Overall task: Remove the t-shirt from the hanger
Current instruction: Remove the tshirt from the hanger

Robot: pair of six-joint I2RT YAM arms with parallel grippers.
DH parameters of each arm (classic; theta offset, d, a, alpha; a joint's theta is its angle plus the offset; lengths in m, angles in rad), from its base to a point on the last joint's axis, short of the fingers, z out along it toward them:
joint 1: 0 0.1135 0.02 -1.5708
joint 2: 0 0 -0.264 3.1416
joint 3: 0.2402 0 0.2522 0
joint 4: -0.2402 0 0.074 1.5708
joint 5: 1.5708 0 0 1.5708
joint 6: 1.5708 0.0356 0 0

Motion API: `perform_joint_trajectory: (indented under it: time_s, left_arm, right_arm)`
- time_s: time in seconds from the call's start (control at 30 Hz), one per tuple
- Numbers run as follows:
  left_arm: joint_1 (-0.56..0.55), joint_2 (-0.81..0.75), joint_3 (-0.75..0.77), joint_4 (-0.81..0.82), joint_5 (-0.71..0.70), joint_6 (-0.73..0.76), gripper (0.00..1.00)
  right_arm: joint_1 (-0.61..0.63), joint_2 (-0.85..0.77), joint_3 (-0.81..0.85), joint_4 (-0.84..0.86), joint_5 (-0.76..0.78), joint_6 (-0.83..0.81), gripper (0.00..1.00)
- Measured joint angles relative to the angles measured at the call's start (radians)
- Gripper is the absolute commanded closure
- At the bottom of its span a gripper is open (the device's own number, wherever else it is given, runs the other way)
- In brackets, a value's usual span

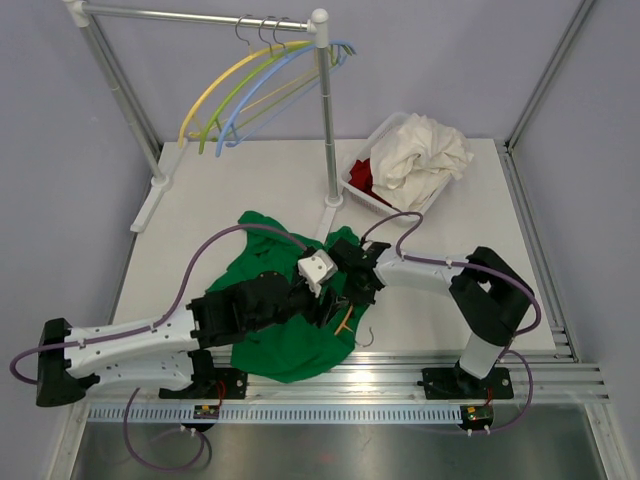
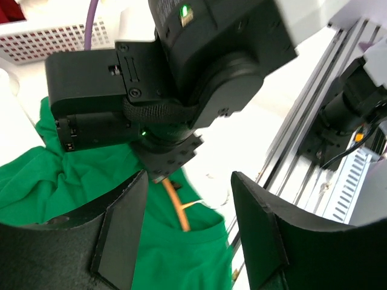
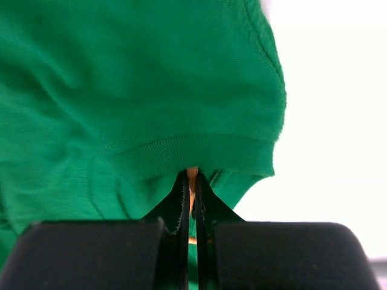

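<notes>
Right tool (image 3: 190, 188): pressed together, pinching orange hanger (image 3: 192, 173) at the collar of green shirt (image 3: 121, 90). Left tool (image 2: 188, 238): spread, shirt beneath, right tool just ahead.

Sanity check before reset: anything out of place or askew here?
T-shirt lies crumpled on the table, hanger still inside rather than on the rack. White cloth heaps over the basket rim.

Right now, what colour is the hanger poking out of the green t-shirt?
Orange; the hanger shows best in the left wrist view.
</notes>
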Motion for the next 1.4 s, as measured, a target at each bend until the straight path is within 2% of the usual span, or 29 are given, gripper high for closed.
perform_joint_trajectory:
  time_s: [0.13,0.27,0.43,0.57,0.97,1.17,1.4]
  left_arm:
    - [-0.009,0.080,0.006,-0.001,0.008,0.022,0.39]
    - [-0.047,0.142,0.006,-0.002,0.021,0.042,0.36]
    - [-0.080,0.146,0.005,0.028,0.040,0.050,0.30]
    - [-0.081,0.149,0.004,0.072,0.069,0.042,0.26]
    - [-0.081,0.291,0.014,0.108,0.083,-0.011,0.25]
    - [-0.081,0.306,0.014,0.139,0.067,-0.043,0.22]
    - [0.003,0.312,-0.017,0.249,0.165,-0.112,0.22]
  right_arm:
    - [0.000,-0.049,0.028,-0.168,-0.001,-0.001,1.00]
    - [0.001,-0.171,0.072,-0.283,0.002,-0.004,1.00]
    - [0.003,-0.334,0.130,-0.392,0.027,-0.003,1.00]
    - [0.003,-0.391,0.152,-0.453,0.037,0.003,1.00]
    - [0.003,-0.397,0.155,-0.513,0.055,0.032,1.00]
    - [0.008,-0.397,0.155,-0.512,0.055,0.042,1.00]
    - [0.032,-0.397,0.155,-0.504,0.055,0.049,1.00]
